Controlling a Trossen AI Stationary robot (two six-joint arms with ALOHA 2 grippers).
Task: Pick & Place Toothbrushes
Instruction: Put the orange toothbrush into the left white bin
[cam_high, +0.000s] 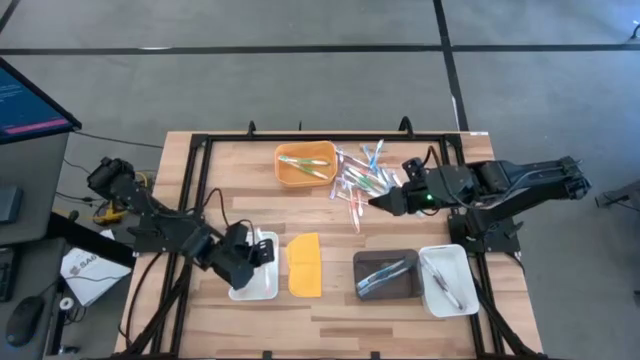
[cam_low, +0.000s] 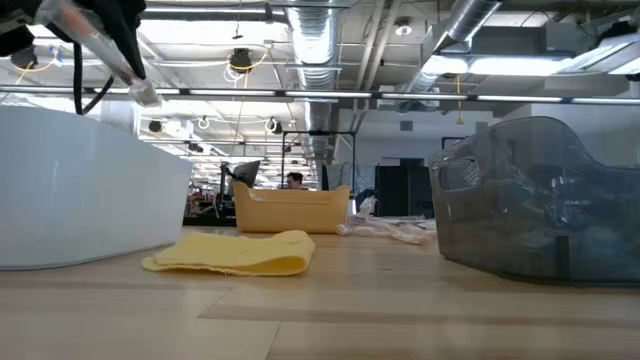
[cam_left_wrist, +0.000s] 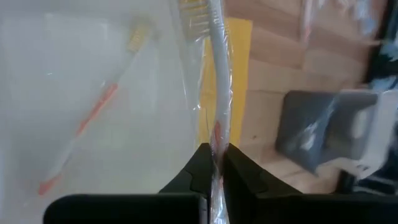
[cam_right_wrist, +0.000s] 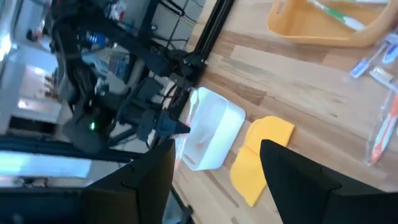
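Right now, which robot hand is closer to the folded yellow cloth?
The left. The left gripper, shut on a wrapped toothbrush, hovers over the white tray right beside the yellow cloth. The right gripper is open, farther off by the toothbrush pile.

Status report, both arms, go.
Left gripper shut on a wrapped toothbrush over the white tray. Right gripper open beside the toothbrush pile. Nothing in the way.

"What lies around the pale wooden-plank desk (cam_high: 330, 200)?"
"Grey concrete floor (cam_high: 300, 80) crossed by dark lines, well beyond the claw."
"Overhead?"
"Silver ventilation ducts (cam_low: 320, 40) and long bright ceiling lights (cam_low: 530, 65)."
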